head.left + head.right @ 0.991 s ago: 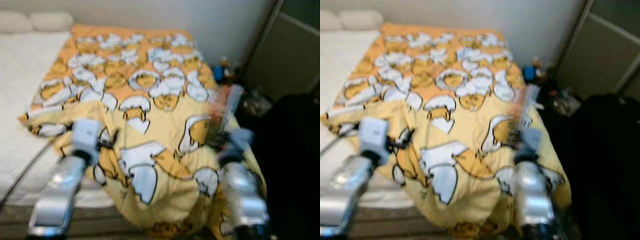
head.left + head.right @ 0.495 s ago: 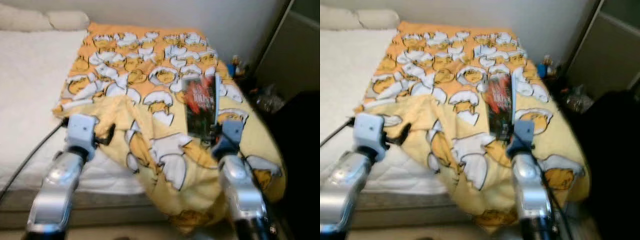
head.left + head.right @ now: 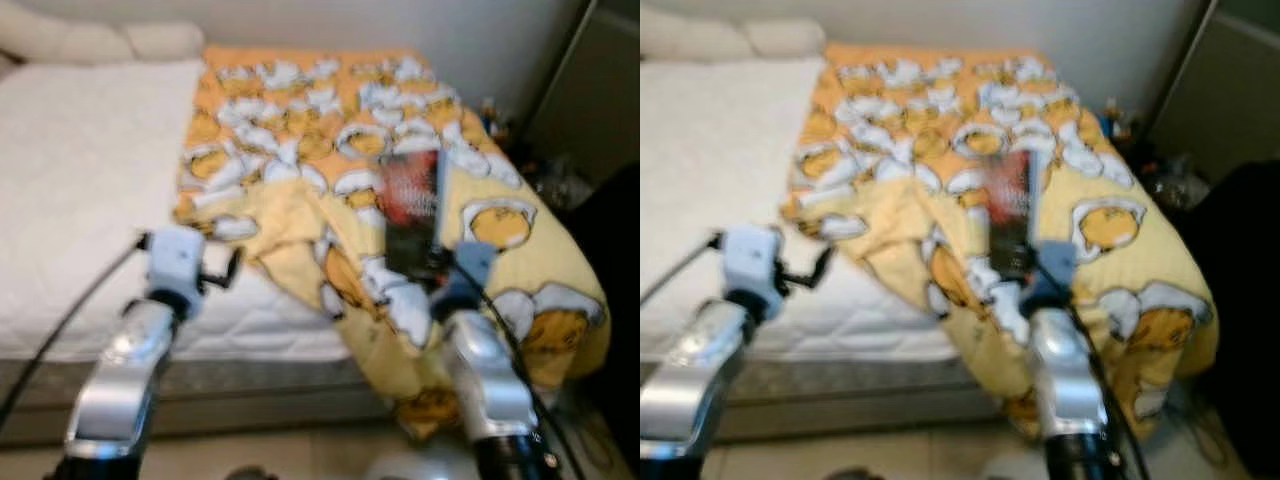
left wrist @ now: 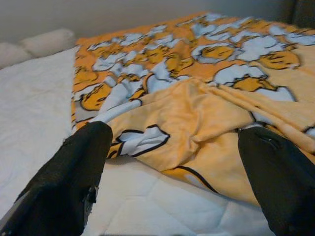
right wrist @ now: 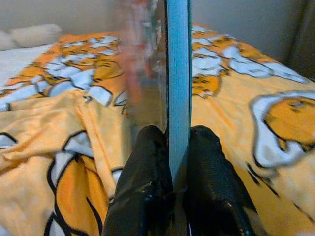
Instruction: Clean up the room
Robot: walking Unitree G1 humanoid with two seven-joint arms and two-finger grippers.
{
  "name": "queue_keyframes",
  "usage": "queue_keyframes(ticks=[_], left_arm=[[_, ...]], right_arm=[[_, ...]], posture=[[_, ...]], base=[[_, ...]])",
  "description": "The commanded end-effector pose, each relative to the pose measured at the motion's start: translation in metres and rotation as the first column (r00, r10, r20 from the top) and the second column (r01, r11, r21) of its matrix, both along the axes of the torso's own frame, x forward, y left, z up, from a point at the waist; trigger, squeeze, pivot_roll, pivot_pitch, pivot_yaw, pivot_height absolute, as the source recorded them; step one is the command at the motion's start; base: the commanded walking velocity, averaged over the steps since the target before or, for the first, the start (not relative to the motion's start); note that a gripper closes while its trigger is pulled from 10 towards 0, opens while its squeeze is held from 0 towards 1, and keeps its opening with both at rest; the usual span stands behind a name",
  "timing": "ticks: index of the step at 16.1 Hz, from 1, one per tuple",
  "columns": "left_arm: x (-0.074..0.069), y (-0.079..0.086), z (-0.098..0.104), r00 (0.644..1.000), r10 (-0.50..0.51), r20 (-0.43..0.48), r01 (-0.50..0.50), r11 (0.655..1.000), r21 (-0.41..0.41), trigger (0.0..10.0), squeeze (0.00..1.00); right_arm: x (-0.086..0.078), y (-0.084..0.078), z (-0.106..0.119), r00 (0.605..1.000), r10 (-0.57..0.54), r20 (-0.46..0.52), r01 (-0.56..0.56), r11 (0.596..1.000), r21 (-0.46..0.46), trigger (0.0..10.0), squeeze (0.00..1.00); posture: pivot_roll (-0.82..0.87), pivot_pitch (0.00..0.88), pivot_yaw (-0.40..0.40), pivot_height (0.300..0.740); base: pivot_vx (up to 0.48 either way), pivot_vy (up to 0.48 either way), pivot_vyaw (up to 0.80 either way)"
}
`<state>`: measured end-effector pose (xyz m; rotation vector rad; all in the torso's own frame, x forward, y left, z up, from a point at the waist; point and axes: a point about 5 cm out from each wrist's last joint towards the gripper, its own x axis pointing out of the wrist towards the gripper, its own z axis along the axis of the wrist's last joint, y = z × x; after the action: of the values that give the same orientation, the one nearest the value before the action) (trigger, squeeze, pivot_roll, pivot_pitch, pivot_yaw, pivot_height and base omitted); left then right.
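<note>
Right gripper (image 5: 170, 162) is clamped on the lower edge of a thin book (image 3: 412, 210), its two black fingers (image 5: 145, 172) pressed against either face, so the book stands upright above the yellow-and-orange cartoon blanket (image 3: 330, 150). Its silver right arm (image 3: 480, 365) reaches forward and up from the lower edge of the head view, ending over the part of the blanket that spills off the bed's near corner. The book's cover is dark with red print; the details are too blurred to read.

Left gripper (image 4: 172, 147) is spread wide with nothing between its fingers, held level just short of the blanket's rumpled near-left edge, over the bare white mattress (image 3: 90, 180). The left arm (image 3: 130, 370) extends forward beside a dark cable (image 3: 60, 330) that runs back toward the bed's front edge. Two pillows (image 3: 100, 40) lie beyond the mattress, at the wall.
</note>
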<state>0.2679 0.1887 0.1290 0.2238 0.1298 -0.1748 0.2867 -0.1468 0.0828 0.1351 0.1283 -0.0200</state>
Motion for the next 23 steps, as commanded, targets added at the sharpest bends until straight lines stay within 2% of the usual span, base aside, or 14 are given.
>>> queue_keyframes(ticks=[1, 4, 8, 15, 23], left_arm=[[0.0019, 0.0052, 0.0046, 1.000, 0.011, 0.011, -0.011, 1.000, 0.014, 10.0, 0.00], [0.0037, 0.0067, 0.0047, 1.000, 0.013, 0.010, -0.013, 1.000, 0.017, 10.0, 0.00], [0.0043, 0.0072, 0.0037, 1.000, 0.012, 0.008, -0.012, 1.000, 0.021, 10.0, 0.00], [0.0043, 0.0073, -0.0001, 1.000, 0.014, 0.005, -0.015, 1.000, 0.022, 10.0, 0.00], [0.0040, 0.0065, -0.0013, 1.000, 0.009, 0.008, -0.009, 1.000, 0.027, 10.0, 0.00]], right_arm=[[0.0047, -0.0014, 0.0138, 0.998, -0.013, 0.062, 0.012, 1.000, 0.017, 10.0, 0.00], [0.0053, -0.0023, 0.0142, 0.998, -0.015, 0.064, 0.015, 1.000, 0.006, 10.0, 0.00], [0.0059, -0.0029, 0.0139, 0.998, -0.034, 0.061, 0.031, 0.998, 0.048, 10.0, 0.00], [0.0063, -0.0011, 0.0151, 0.997, -0.012, 0.078, 0.011, 1.000, 0.007, 10.0, 0.00], [0.0060, 0.0042, 0.0163, 0.996, 0.026, 0.090, -0.026, 1.000, 0.005, 10.0, 0.00]], posture=[[-0.01, 0.000, -0.029, 0.740], [-0.01, 0.000, -0.030, 0.740], [0.00, 0.000, -0.030, 0.740], [0.00, 0.000, -0.032, 0.740], [0.00, 0.000, -0.033, 0.740]], base=[[0.000, 0.431, -0.80], [0.000, 0.437, -0.80], [0.000, 0.441, -0.60], [0.000, 0.439, 0.00], [0.000, 0.440, 0.00]])
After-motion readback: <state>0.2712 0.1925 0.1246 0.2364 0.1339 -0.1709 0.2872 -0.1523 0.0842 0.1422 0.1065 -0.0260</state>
